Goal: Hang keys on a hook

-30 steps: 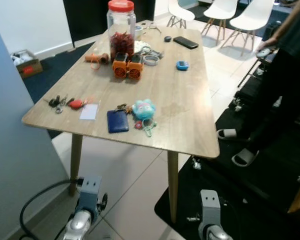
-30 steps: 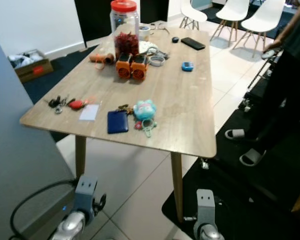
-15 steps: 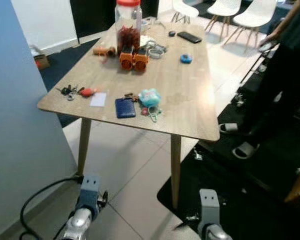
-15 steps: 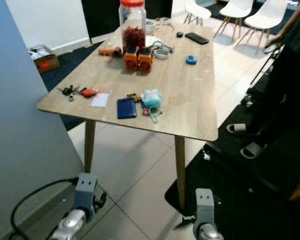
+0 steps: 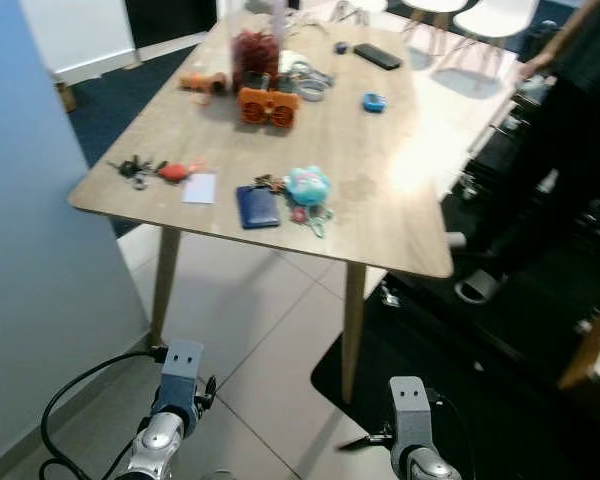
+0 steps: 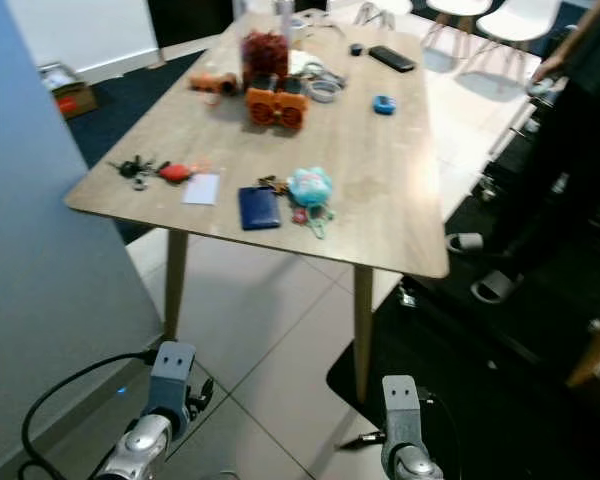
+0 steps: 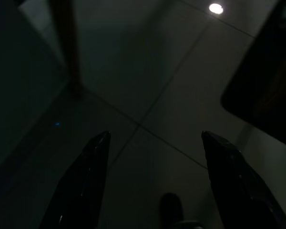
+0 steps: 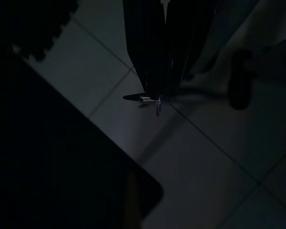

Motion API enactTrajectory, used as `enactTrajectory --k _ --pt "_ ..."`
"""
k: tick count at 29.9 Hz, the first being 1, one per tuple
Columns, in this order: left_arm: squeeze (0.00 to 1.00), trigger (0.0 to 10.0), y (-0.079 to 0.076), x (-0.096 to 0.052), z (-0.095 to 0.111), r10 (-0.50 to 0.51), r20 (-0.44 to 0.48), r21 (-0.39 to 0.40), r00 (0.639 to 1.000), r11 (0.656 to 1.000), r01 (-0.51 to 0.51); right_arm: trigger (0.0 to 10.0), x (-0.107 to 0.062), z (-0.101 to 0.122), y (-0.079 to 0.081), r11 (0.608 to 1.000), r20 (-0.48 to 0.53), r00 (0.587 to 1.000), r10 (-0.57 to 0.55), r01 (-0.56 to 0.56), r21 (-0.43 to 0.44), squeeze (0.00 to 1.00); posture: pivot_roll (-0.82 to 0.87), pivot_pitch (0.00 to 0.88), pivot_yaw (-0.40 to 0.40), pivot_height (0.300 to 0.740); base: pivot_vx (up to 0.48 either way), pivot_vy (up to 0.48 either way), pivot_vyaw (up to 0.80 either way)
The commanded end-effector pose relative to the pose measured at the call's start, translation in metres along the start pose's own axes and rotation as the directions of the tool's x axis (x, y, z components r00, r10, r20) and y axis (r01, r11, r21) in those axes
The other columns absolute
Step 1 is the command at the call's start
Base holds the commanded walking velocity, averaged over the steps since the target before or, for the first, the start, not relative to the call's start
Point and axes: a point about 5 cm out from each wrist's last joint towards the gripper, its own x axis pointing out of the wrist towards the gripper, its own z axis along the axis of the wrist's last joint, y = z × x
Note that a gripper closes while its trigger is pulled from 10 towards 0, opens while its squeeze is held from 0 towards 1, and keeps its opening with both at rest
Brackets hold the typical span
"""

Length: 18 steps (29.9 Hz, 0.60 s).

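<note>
Left gripper (image 7: 155, 136): you have it hanging low over the tiled floor (image 7: 148, 86), beside a table leg (image 7: 66, 47); its two fingers (image 7: 88, 171) stand wide apart with nothing between them.
Right gripper (image 8: 163, 93): it hangs low over the floor tiles at the edge of a dark mat (image 8: 52, 157); its fingers are pressed together.
Held item: a thin metal key (image 8: 138, 98) with a small ring sticks out at your right gripper's tips. The view is dark, so you can make out no more of it.
Table (image 5: 380, 230): a wooden top on slim legs stands ahead of you.
Key bunch (image 5: 132, 167): dark keys with a red tag (image 5: 173, 172) lie by the table's left edge, close to its near left corner.
White card (image 5: 199, 188): just beside the red tag, toward the near edge.
Blue wallet (image 5: 257, 206): flat near the middle of the near edge.
Plush keyring (image 5: 308, 185): a teal fluffy charm with keys lies just beside the wallet, on its right.
Far end: an orange object (image 5: 268, 105), a jar of red contents (image 5: 255, 55), a blue round item (image 5: 374, 102) and a black phone (image 5: 377, 56) sit there.
Person (image 5: 580, 110): dressed in dark clothes, standing off the table's right edge, on the mat.
</note>
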Motion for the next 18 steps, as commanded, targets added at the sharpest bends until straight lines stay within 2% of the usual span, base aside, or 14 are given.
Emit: enactTrajectory --k 1,18 --pt "0.00 10.0 -0.0022 -0.0018 -0.0047 -0.001 -0.012 -0.005 1.000 1.000 0.001 10.0 -0.0004 -0.0012 0.0000 1.000 0.000 1.000 0.002 -0.002 -0.014 0.00 0.09 0.035 -0.071 0.740 0.000 0.000 0.80" --pt "0.00 10.0 -0.0014 -0.0015 -0.0035 0.006 -0.005 -0.010 1.000 1.000 -0.006 10.0 0.0003 0.0008 0.0016 0.999 0.000 1.000 0.019 -0.019 -0.031 0.00 0.10 0.033 -0.070 0.740 0.000 0.000 0.80"
